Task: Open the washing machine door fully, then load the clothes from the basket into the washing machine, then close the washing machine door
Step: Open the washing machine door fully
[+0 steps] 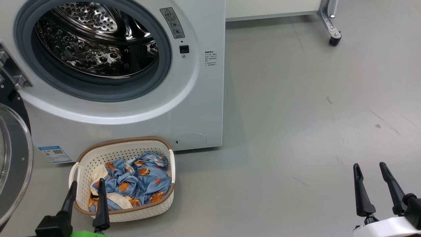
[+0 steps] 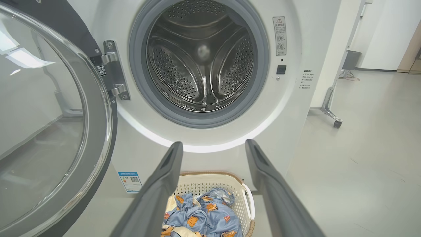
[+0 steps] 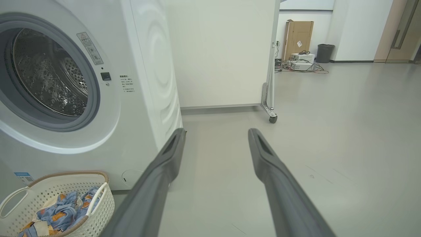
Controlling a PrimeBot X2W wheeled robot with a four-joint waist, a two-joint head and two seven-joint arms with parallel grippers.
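The white washing machine (image 1: 197, 108) stands at the upper left with its steel drum (image 1: 98, 39) exposed. Its black-rimmed glass door (image 1: 14, 161) is swung wide to the left on its hinge (image 2: 111, 69). On the floor before the machine sits the cream basket (image 1: 154, 207), holding light-blue clothes (image 1: 144, 181) with orange figures. My left gripper (image 1: 87, 186) is open, hovering over the basket's near-left rim with nothing between its fingers. In the left wrist view the left gripper (image 2: 213, 144) points at the drum (image 2: 200, 59), above the clothes (image 2: 204, 217). My right gripper (image 1: 370, 168) stands open over bare floor, far right of the basket.
A white wheeled panel (image 3: 223, 52) stands behind and right of the machine, its caster (image 1: 334, 41) on the grey floor. A cardboard box (image 3: 297, 33), a bin (image 3: 324, 52) and cables lie far off. Open floor (image 1: 296, 115) spreads to the right of the machine.
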